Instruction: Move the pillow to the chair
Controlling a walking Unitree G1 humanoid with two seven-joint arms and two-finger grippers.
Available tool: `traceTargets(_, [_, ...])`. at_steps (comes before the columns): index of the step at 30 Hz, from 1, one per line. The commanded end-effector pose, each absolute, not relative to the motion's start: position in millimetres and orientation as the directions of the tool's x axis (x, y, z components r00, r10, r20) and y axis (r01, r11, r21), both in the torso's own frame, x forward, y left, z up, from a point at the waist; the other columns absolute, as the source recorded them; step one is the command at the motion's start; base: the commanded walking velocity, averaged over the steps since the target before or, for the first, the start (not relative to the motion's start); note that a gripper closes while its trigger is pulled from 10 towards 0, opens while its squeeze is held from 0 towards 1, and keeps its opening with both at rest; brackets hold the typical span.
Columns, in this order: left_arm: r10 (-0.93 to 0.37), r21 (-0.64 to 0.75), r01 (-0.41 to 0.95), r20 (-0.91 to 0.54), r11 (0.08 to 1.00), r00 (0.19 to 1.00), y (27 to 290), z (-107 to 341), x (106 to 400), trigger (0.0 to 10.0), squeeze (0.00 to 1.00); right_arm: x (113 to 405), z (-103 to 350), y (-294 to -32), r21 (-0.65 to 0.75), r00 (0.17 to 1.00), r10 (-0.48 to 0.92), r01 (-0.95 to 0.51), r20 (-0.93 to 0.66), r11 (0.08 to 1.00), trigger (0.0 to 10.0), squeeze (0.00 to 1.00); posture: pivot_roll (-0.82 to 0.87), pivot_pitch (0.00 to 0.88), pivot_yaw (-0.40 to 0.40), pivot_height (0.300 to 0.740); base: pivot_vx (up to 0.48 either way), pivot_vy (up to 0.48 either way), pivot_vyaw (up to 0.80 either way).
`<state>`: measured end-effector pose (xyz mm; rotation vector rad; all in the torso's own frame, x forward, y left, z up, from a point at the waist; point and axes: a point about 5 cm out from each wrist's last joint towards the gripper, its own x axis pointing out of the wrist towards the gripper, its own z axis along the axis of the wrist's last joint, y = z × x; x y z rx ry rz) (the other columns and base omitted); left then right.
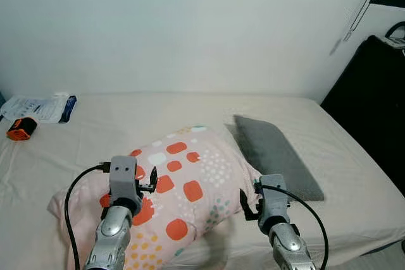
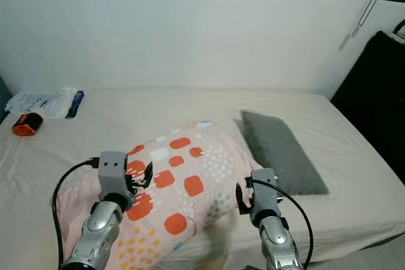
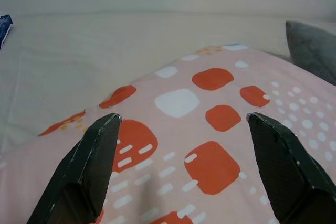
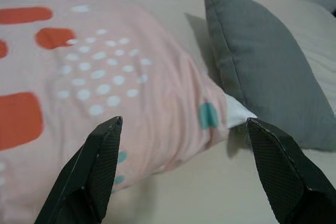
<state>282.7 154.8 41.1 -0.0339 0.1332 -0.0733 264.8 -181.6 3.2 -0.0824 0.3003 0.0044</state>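
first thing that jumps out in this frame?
The big pink pillow with orange squares, lying on the cream bed right in front of the robot. The left gripper hovers open over its top and the right gripper is open at its corner, next to a flat grey cushion. An orange gadget and a white packet lie at the bed's far left.

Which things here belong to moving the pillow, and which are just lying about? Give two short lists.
Part of the job:
patterned pink pillow on the bed
left pincer, open above the pillow
right pincer, open at the pillow's corner

Just lying about:
grey cushion beside the pillow
orange and black object
white packet near the wall
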Motion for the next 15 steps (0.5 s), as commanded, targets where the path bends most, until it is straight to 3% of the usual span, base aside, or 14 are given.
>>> traceTargets(1, [-0.097, -0.037, 0.093, -0.140, 0.995, 0.985, 152, 40, 284, 10.0, 0.00, 263, 0, -186, -0.053, 0.950, -0.035, 0.020, -0.310, 0.998, 10.0, 0.00, 0.05, 0.000, -0.088, 0.740, 0.000, 0.000, 0.00])
traceTargets(8, [-0.145, -0.020, 0.143, -0.170, 0.989, 0.975, 146, 35, 282, 10.0, 0.00, 264, -4, -182, 0.039, 0.936, -0.044, 0.061, -0.350, 0.997, 10.0, 0.00, 0.05, 0.000, -0.067, 0.740, 0.000, 0.000, 0.00])
traceTargets(12, [-0.093, -0.023, 0.090, -0.260, 0.996, 0.961, 152, 18, 277, 10.0, 0.00, 259, -14, -171, 0.014, 0.910, 0.032, -0.028, -0.414, 0.999, 10.0, 0.00, 0.03, 0.000, -0.065, 0.740, 0.000, 0.000, 0.00])
traceTargets(15, [-0.103, -0.052, 0.093, -0.243, 0.994, 0.964, 150, 21, 278, 10.0, 0.00, 257, -14, -170, -0.009, 0.911, 0.059, -0.069, -0.408, 0.998, 10.0, 0.00, 0.04, 0.000, -0.064, 0.740, 0.000, 0.000, 0.00])
